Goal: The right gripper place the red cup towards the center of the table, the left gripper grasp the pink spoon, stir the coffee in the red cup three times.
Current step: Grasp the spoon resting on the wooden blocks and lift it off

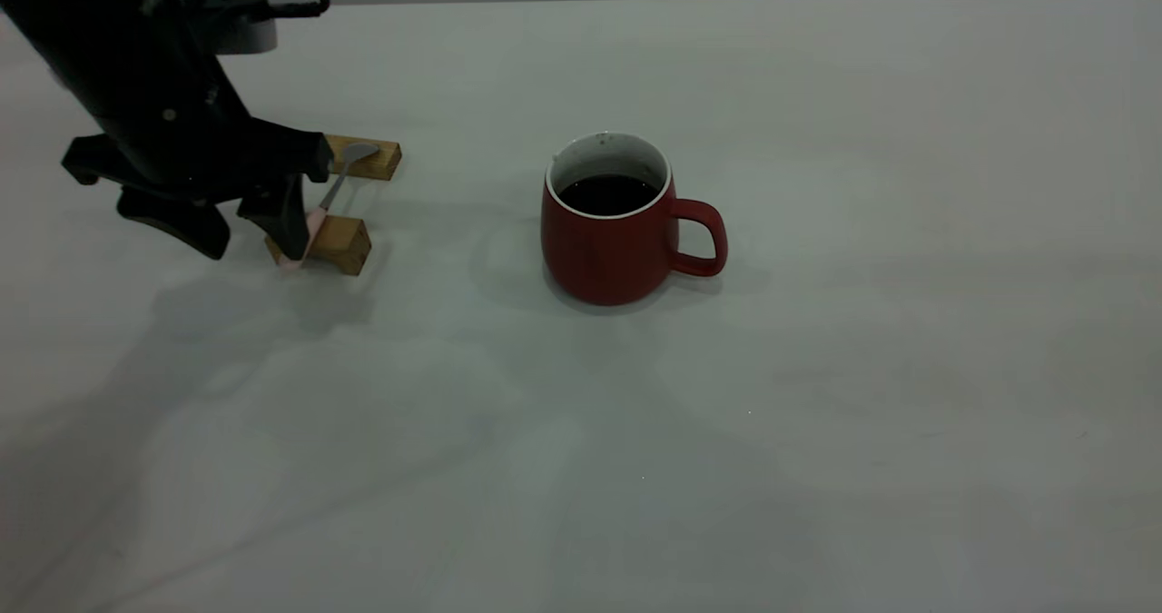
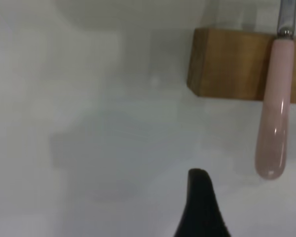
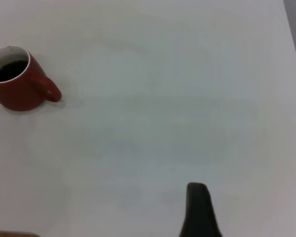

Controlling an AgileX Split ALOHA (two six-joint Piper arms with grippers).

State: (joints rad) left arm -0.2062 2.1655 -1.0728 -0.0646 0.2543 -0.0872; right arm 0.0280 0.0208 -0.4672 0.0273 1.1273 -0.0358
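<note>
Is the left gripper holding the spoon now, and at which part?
Not yet. The left gripper is open beside the spoon's pink handle, which lies across two wooden blocks.

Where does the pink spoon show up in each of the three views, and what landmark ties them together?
Exterior view: pink spoon lies across two wooden blocks at the left, by the left gripper.
Left wrist view: its pink handle overhangs one block.
Right wrist view: not in it; the red cup and the table show.
Shared landmark: the block under the handle links exterior and left wrist; the cup links exterior and right wrist.
</note>
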